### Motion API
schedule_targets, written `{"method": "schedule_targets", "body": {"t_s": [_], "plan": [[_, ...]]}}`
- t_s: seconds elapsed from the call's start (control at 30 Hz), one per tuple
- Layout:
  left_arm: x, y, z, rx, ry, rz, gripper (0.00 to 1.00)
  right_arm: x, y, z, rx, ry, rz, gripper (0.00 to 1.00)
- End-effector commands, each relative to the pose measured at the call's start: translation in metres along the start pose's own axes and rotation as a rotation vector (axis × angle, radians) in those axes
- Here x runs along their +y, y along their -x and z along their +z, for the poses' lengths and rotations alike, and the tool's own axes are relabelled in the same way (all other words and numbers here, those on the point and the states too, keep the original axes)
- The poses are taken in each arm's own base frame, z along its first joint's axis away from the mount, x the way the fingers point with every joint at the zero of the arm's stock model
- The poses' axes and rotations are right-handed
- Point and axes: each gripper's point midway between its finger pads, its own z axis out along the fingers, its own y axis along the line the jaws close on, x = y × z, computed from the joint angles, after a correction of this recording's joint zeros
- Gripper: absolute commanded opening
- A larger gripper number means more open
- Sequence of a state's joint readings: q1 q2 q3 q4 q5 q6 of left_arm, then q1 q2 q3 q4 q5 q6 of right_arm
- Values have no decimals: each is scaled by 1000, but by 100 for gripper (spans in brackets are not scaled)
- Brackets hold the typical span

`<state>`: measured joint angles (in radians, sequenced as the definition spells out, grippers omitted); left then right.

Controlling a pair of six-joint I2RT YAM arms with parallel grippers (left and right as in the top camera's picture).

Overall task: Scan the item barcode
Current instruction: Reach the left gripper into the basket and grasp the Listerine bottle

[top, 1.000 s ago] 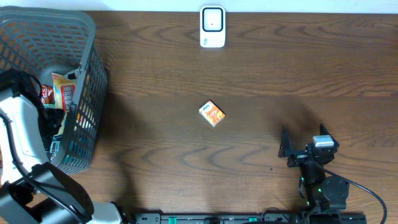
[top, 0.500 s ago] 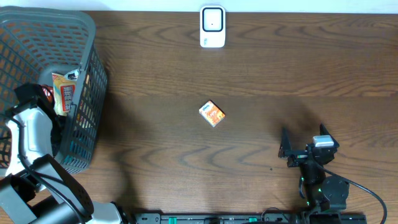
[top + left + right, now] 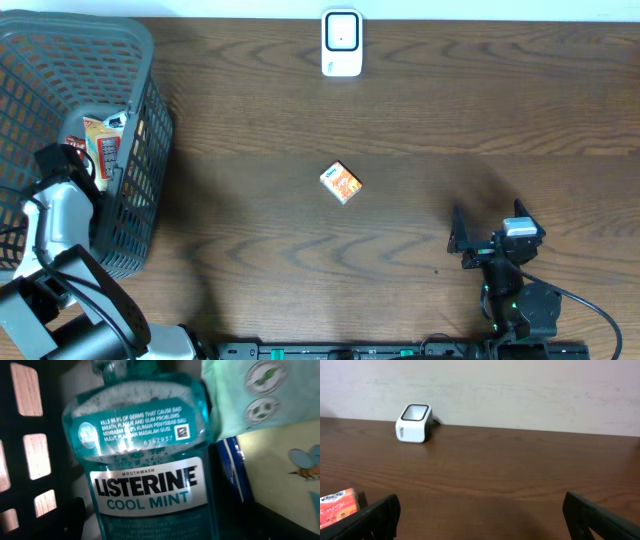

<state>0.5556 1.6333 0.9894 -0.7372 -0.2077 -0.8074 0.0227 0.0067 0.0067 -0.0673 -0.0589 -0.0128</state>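
Teal mouthwash bottle [image 3: 145, 460], pale green packet [image 3: 260, 395]

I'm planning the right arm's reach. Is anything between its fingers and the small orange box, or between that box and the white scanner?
Nothing visible. Bare wood lies between the right fingers and the orange box, and between the box and the scanner. The basket stands far left, off both paths.
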Motion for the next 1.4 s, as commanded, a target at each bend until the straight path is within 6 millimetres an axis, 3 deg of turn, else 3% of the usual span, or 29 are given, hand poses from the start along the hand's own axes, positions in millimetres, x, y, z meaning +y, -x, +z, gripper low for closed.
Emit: {"method": "schedule_targets", "body": {"t_s": [0.0, 0.3, 0.43, 0.6, 0.83, 1.1, 1.37], "plan": [[8, -10, 13, 22, 28, 14, 98, 0, -2, 0, 5, -2, -14, 99], [7, -18, 25, 33, 2, 10, 97, 0, -2, 0, 5, -2, -14, 99], [5, -21, 25, 47, -11, 9, 70, 0, -2, 0, 5, -2, -14, 99], [5, -21, 25, 47, -10, 11, 44, 0, -2, 0, 5, -2, -14, 99], [4, -19, 20, 45, -14, 9, 41, 0, -2, 0, 5, -2, -14, 99], [-7, 1, -20, 7, -84, -9, 40, 0, -2, 0, 5, -2, -14, 99], [-28, 0, -81, 12, -350, -46, 40, 0, -2, 0, 5, -2, -14, 99]]}}
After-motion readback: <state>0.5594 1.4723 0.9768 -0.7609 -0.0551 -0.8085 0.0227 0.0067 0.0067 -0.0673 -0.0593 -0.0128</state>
